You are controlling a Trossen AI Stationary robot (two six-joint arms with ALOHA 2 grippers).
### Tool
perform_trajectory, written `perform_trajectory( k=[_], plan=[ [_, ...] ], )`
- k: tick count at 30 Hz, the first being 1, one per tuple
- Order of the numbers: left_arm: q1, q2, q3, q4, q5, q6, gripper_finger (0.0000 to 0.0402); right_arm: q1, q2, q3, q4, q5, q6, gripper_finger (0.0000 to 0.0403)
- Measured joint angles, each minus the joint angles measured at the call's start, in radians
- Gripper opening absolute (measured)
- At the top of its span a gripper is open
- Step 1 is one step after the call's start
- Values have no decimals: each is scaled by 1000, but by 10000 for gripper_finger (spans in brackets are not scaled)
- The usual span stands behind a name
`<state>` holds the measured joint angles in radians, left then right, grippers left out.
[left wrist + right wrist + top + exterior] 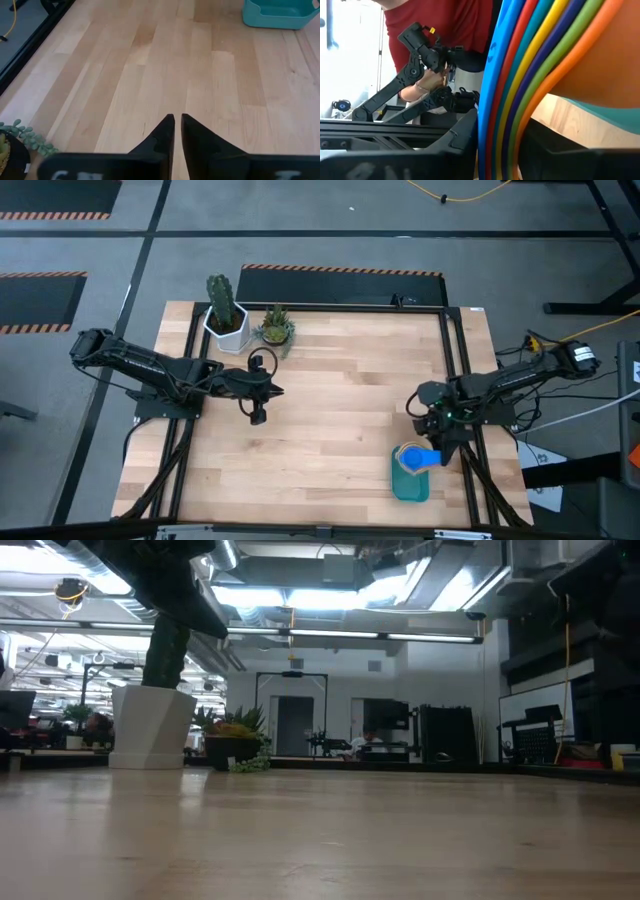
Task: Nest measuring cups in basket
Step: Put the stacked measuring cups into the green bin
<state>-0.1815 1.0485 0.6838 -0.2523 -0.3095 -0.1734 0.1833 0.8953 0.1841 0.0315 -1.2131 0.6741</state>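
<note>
Two dark jointed arms, matte black links, left arm (150,368) slim with looped black cable near its wrist, right arm (500,385) trailing black cabling (small green light at its wrist), left gripper (177,131) fingers black, tapered, wedge-shaped

1 teal basket (410,485). 1 stack of nested measuring cups (530,65), 7 coloured rims visible: light blue, red, teal, yellow, dark blue, green, orange. 2 potted plants: cactus in white pot (225,315), small succulent (275,328). 2 arms. 1 person (445,30).
</note>
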Motion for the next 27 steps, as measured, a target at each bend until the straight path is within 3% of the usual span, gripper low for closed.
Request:
perform_trajectory(
  k=[16, 27],
  plan=[
    [0, 0, 0, 0, 0, 0, 1, 18, 159, 0, 2, 8, -153, 106],
    [0, 0, 0, 0, 0, 0, 22, 18, 230, 0, 2, 10, -192, 106]
  ],
)
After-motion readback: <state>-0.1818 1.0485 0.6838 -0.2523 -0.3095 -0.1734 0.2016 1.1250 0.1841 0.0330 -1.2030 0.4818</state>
